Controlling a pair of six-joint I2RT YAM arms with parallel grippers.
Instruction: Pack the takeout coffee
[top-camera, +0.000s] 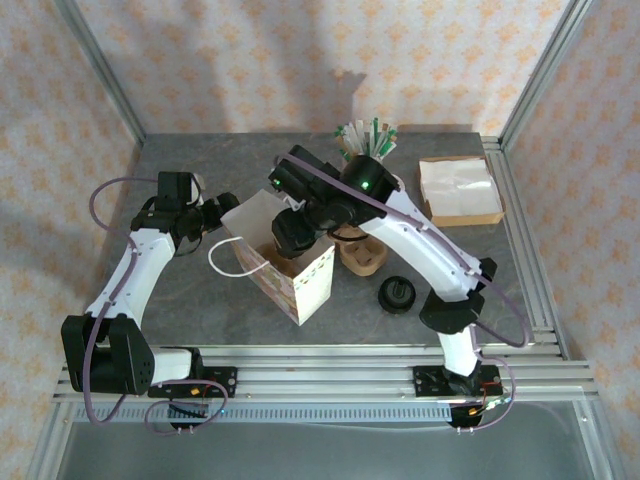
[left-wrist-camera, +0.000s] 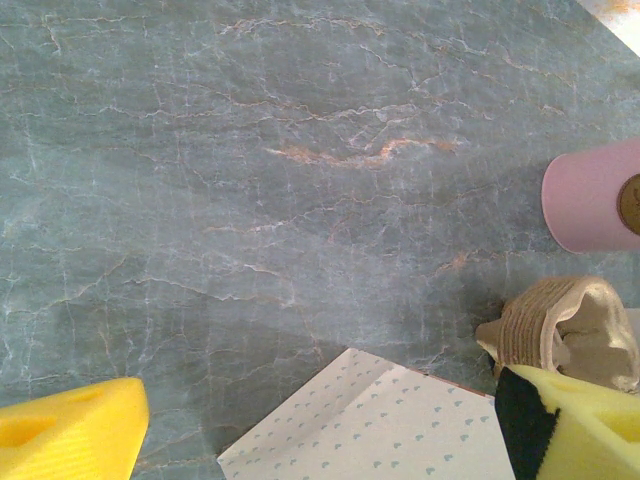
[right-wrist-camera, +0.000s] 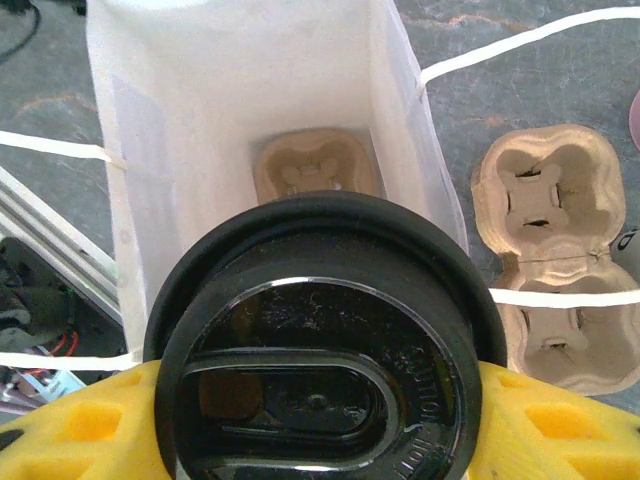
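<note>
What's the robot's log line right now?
right tool: shut on black-lidded round coffee cup | cup: above open white paper bag | left tool: open

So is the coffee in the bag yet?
Not yet. The right gripper holds the takeout coffee over the open paper bag, well above the cup carrier lying at its bottom.

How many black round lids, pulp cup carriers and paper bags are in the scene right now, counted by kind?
Black round lids: 2, one on the takeout coffee above the bag, one loose piece on the table.
Pulp cup carriers: 2, one inside the bag, one beside it.
Paper bags: 1.
Total: 5.
</note>
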